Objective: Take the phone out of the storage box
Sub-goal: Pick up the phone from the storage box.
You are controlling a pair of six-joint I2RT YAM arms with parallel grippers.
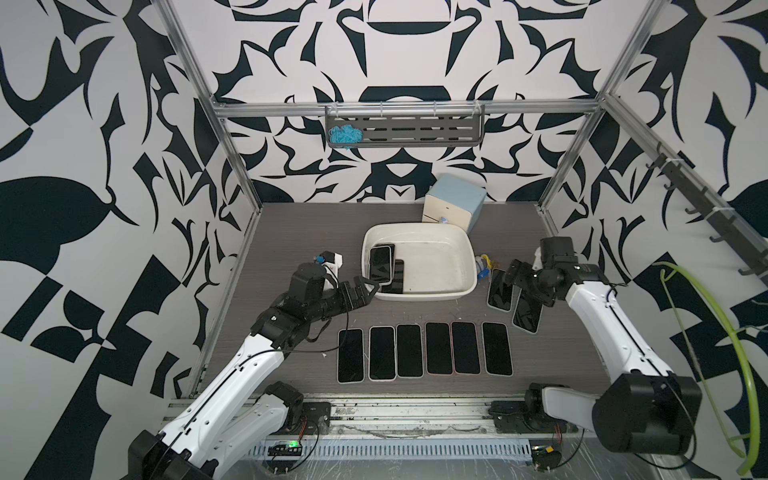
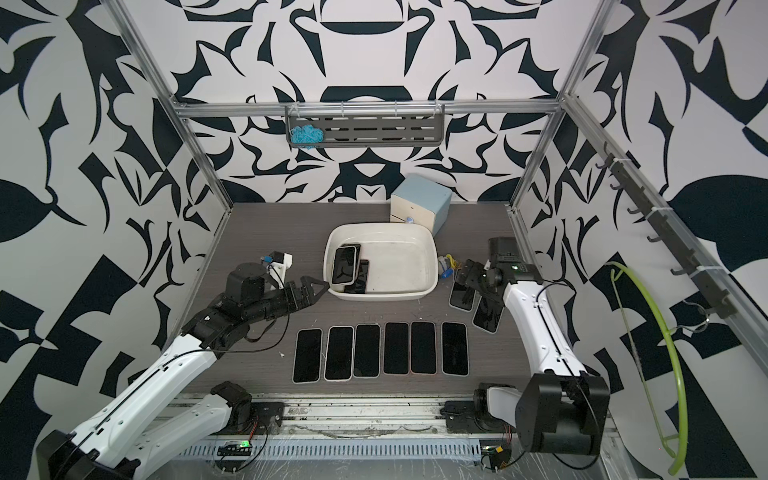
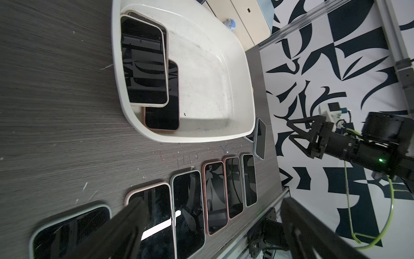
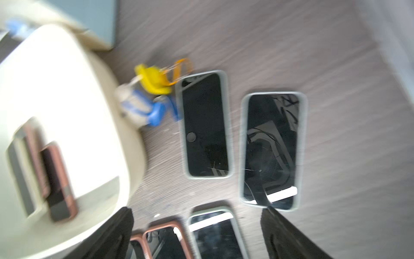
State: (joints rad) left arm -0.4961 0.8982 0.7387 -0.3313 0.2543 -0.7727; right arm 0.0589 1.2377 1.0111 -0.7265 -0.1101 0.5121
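Both arms share one build. Left arm (image 1: 232,386) and right arm (image 1: 615,330): long white moulded link shells with rounded edges and small dark screw holes dotted along the sides. Joint housings (image 1: 648,411) are black, either blocky or cylindrical. A thin black cable (image 1: 259,353) runs along each white shell, with a slack loop near the left forearm. Wrist sections are all black. Fingers (image 3: 125,224) are black, with an open triangular truss shape. White camera bracket (image 1: 332,262) with a blue connector at the left wrist. Small green light (image 3: 380,160) glowing on the right wrist housing. Base joints are black, with red wires (image 1: 306,427) beside them.
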